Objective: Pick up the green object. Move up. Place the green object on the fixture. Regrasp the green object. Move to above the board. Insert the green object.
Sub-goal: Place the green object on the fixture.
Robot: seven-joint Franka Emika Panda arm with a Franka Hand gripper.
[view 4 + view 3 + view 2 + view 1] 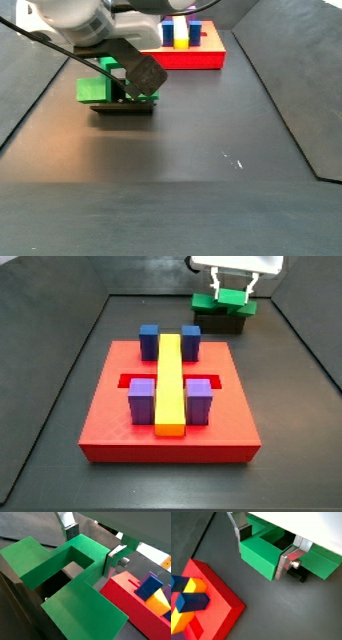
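Note:
The green object (261,557) rests on the dark fixture (221,322) at the far end of the floor, away from the red board (120,426). My gripper (264,547) comes down over it, and its silver fingers (291,558) press the two sides of the raised centre, so it is shut on the piece. Both wrist views show the green object (67,557) filling the space between the pads. In a side view the gripper (134,75) covers much of the green object (91,90) and the fixture (123,107). The gripper (235,288) hangs from the white hand.
The board (201,58) carries a long yellow bar (170,381), two blue blocks (150,334) and two purple blocks (142,401). Its corner (218,597) lies near the gripper in a wrist view. Raised dark walls edge the floor (301,356).

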